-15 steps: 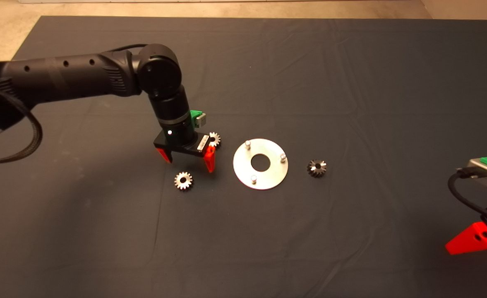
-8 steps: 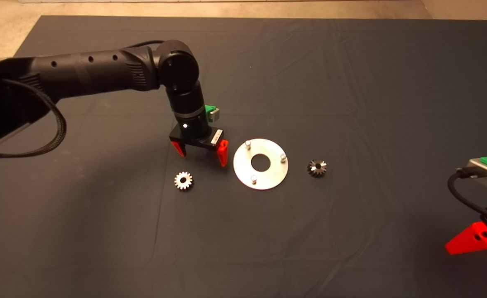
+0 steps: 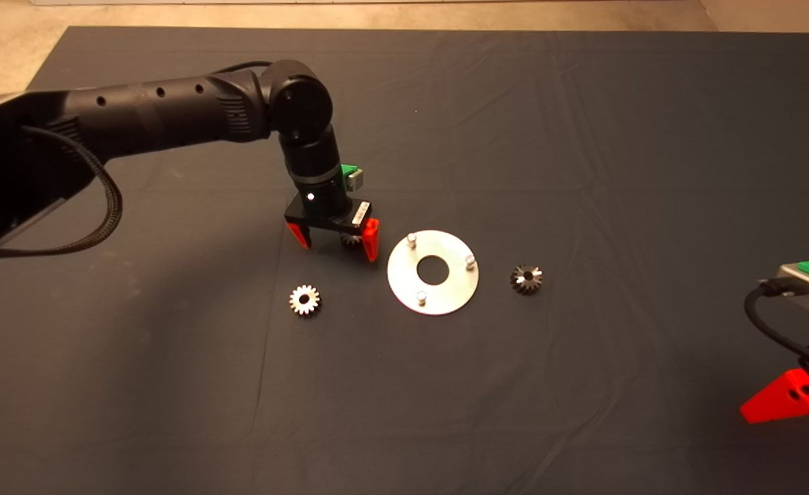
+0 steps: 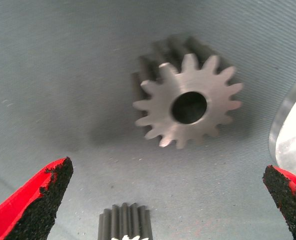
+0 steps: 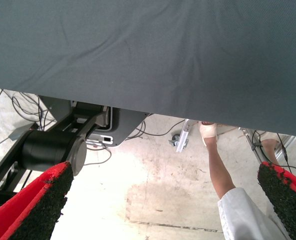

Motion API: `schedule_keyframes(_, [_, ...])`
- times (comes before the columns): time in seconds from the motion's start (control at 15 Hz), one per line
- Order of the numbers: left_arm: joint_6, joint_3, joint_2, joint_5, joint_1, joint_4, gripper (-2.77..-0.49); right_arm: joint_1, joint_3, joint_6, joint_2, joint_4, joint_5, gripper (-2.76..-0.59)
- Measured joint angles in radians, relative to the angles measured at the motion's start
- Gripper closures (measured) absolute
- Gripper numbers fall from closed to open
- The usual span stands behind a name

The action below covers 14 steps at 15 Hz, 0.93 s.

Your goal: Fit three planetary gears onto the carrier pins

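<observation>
The flat shiny disc [image 3: 445, 297] lies mid-mat with three upright carrier pins [image 3: 412, 239], [image 3: 469, 261], [image 3: 420, 296]. My left gripper [image 3: 337, 242] is open and hangs low just left of the disc, straddling a silver planetary gear [image 3: 350, 239] that lies flat on the mat. In the left wrist view this gear [image 4: 162, 105] sits between the wide-apart fingers [image 4: 35, 205], with the disc's rim [image 4: 290, 130] beside it. A second silver gear [image 3: 304, 300] lies nearer me, and its edge shows in the left wrist view [image 4: 124, 222]. The darker gear [image 3: 526, 279] lies right of the disc.
My right gripper [image 3: 789, 402] is parked at the lower right edge; its fingers [image 5: 43, 200] stand wide apart over the floor. The right wrist view shows a person's leg [image 5: 217, 160], cables and the robot's base [image 5: 53, 145] past the mat's edge.
My left gripper has moved right and away from the near silver gear, then settled over the gear beside the disc. The gears and disc have not moved.
</observation>
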Motion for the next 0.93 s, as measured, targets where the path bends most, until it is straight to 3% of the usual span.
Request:
schedule_keyframes(0.2, [0.019, -0.047, 0.012, -0.004, 0.0, 0.002, -2.76, 0.0, 0.0, 0.0, 0.0, 0.0, 0.0, -2.75])
schedule_keyframes(0.4, [0.024, -0.069, 0.019, -0.027, 0.0, 0.001, -2.76, 0.0, 0.0, 0.0, 0.0, 0.0, 0.001, -2.75])
schedule_keyframes(0.67, [0.054, -0.122, 0.044, -0.028, 0.0, 0.002, -2.76, 0.0, 0.0, 0.0, 0.0, 0.0, 0.0, -2.75])
schedule_keyframes(0.93, [0.057, -0.126, 0.054, -0.046, 0.0, 0.001, -2.76, 0.0, 0.0, 0.0, 0.0, 0.0, 0.0, -2.75])
